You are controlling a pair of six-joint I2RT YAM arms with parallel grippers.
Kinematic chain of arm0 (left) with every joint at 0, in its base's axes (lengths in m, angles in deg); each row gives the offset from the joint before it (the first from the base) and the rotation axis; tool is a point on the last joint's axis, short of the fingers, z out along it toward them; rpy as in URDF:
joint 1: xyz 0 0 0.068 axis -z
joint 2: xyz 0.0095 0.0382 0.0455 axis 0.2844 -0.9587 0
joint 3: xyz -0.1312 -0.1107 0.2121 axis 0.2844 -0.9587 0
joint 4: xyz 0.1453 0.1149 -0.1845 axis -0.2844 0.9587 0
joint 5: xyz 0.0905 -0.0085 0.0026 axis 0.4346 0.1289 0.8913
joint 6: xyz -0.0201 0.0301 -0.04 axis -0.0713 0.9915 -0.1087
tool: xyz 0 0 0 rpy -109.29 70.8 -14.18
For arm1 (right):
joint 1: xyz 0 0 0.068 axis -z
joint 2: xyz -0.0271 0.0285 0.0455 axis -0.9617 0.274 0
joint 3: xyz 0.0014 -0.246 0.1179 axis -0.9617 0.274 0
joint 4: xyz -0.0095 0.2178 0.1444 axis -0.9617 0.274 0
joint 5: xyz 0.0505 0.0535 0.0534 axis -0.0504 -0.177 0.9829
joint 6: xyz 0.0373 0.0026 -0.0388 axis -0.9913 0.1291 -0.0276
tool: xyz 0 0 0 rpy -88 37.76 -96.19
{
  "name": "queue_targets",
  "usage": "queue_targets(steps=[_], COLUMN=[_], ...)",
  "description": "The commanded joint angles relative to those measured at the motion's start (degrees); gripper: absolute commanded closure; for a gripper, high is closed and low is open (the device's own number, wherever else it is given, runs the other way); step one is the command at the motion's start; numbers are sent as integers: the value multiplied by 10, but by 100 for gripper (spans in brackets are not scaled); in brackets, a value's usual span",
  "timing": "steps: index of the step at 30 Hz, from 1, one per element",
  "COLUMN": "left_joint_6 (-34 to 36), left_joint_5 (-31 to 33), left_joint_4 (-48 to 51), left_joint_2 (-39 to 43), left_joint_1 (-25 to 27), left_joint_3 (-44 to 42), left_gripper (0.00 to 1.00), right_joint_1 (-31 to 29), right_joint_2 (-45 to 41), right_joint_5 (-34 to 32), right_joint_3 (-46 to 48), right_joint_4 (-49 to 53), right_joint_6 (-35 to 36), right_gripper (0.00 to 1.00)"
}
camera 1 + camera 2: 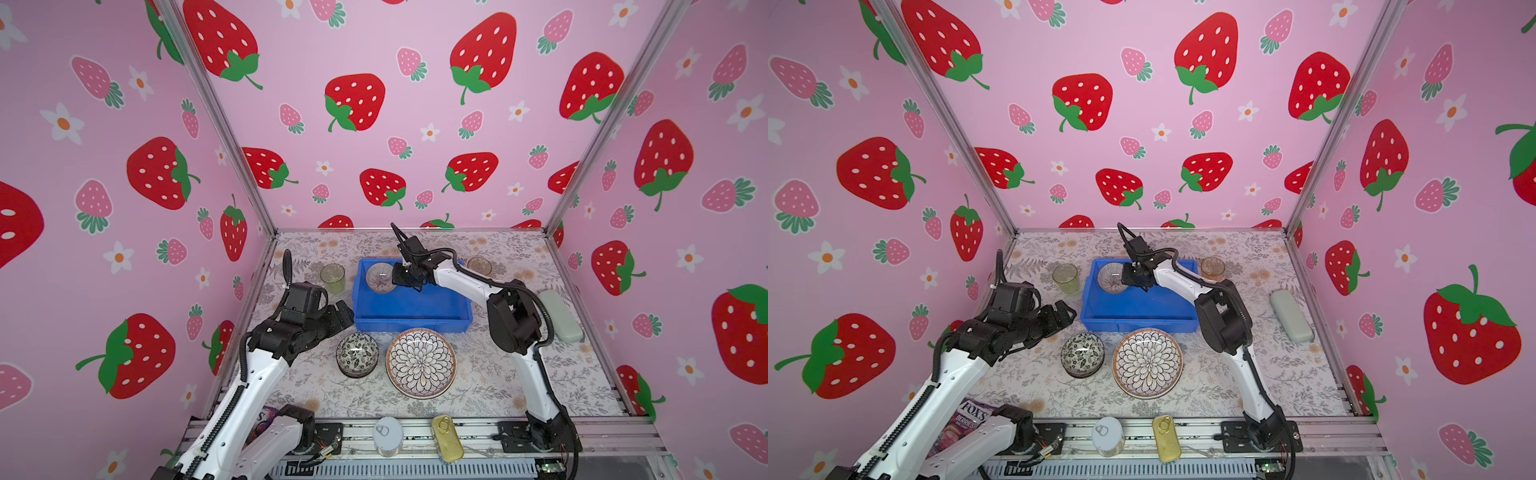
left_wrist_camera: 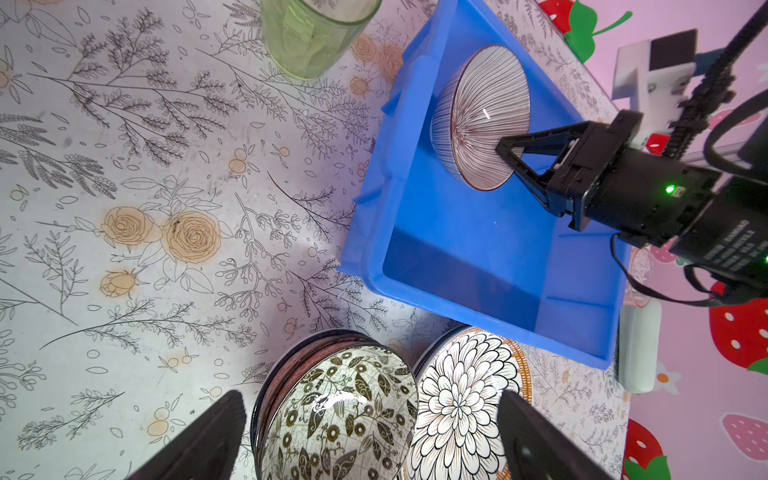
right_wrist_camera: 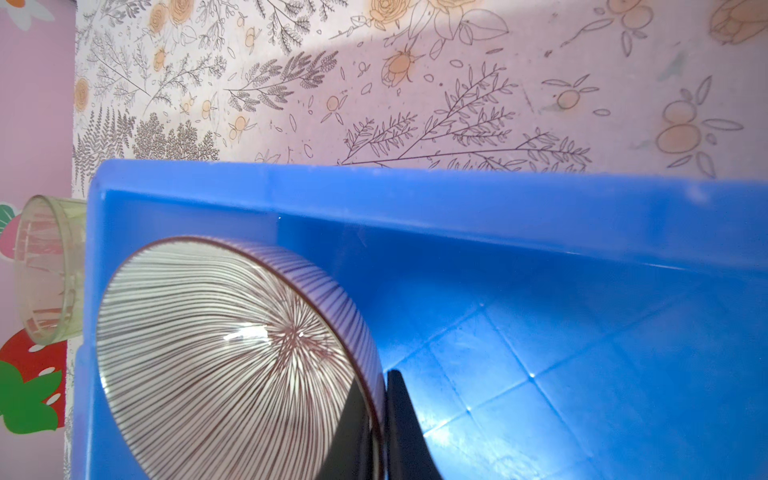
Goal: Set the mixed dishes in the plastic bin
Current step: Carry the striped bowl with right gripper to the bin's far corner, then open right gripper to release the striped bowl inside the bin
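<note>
Your right gripper (image 2: 505, 148) is pinching the right rim of the purple-striped bowl (image 1: 379, 277), jaws narrow, in the blue bin's (image 1: 411, 322) far-left corner (bowl close to both walls). The rest of the bin floor is lying open. Your left gripper (image 2: 365, 449) is hanging spread wide by the bin's near-left corner, beside the black-floral bowl (image 1: 357, 354). The petal plate's (image 1: 421, 362) far edge is nearly meeting the bin's near rim.
</note>
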Motion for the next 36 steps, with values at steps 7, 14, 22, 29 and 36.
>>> queue_targets(steps=[7,14,22,29,36], left_joint_6=[1,1,2,3,3], left_joint_5=[-24,-27,-29,-32,-34], left_joint_4=[-7,-10,-12,-15,-15], left_joint_2=[3,4,1,-1,-2], left_joint_1=[-6,-7,-10,-11,-11], left_joint_3=[-14,-17,-19,-20,-20], left_gripper=[3,3,3,3,3], right_joint_1=[-5,-5,-5,-5,-5], right_joint_2=[16,21,26,31,31], right_joint_5=[0,6,9,12,13], right_joint_3=[-25,-26,-27,-29,-29], right_joint_4=[-25,-35,-43,-44,-43], right_joint_6=[-20,-23,-27,-28,-27], right_gripper=[98,98,92,86,80])
